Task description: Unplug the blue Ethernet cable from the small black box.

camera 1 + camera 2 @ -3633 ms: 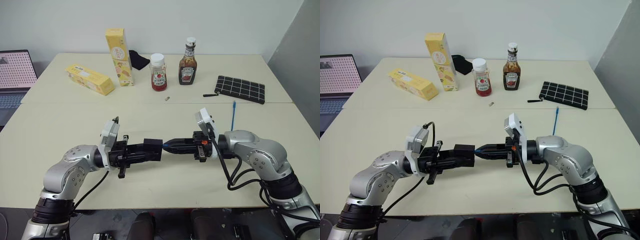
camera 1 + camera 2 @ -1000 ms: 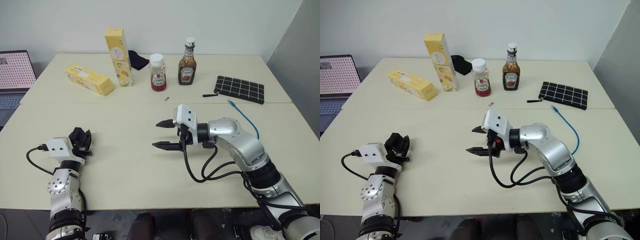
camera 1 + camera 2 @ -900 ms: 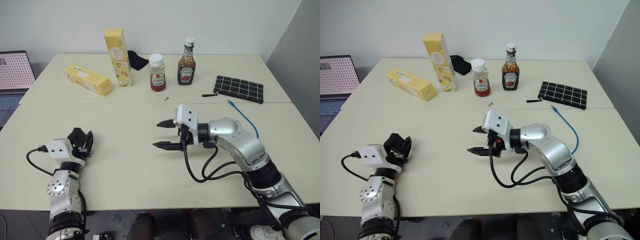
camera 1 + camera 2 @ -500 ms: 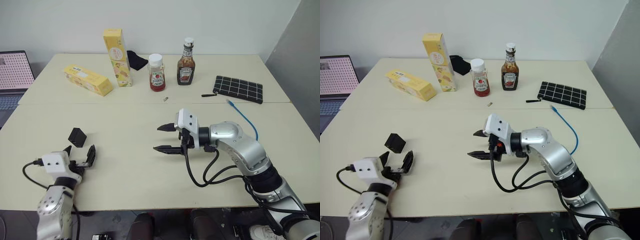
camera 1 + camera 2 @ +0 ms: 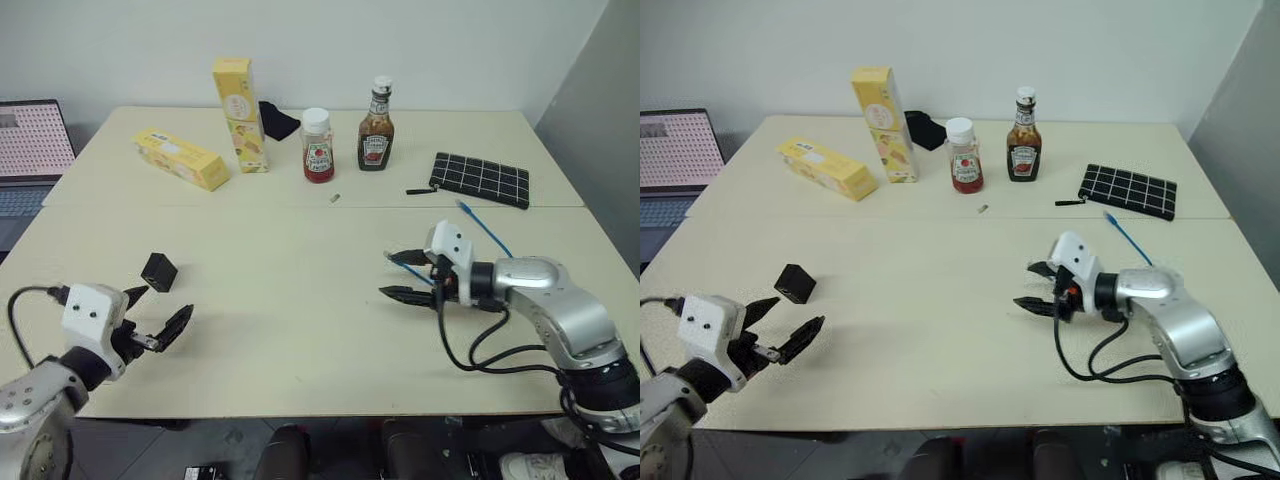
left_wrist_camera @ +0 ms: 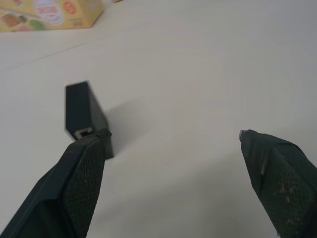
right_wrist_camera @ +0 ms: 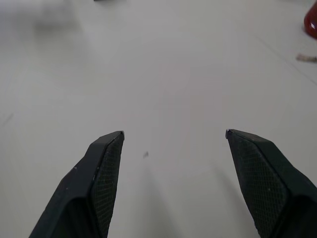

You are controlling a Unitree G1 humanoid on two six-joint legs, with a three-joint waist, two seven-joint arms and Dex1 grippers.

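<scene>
The small black box (image 5: 158, 271) lies alone on the pale, smooth table (image 5: 290, 330) toward the left side — a matte, blocky little square with crisp edges, tipped slightly on one edge, a small port showing in one narrow side in the left wrist view. Nothing is plugged into it. The left claw (image 5: 155, 316) hovers near it, just short of it, released, its two black fingers (image 6: 81, 178) spread wide; their inner pads carry a fine cross-hatched texture.

The blue Ethernet cable (image 5: 480, 226) rests well apart from the box, on the right side of the table — a thin bright-blue cord running from a clear plug near the black pouch with white grid lines (image 5: 480, 178) down behind the right arm. The right claw (image 5: 400, 274) hangs over bare tabletop beside the cable, also released and empty, its tapered fingers parted.

At the far edge stand a glossy brown sauce bottle (image 5: 375, 126), a red ketchup jar (image 5: 317, 145) and two yellow cardboard boxes (image 5: 180, 158).
</scene>
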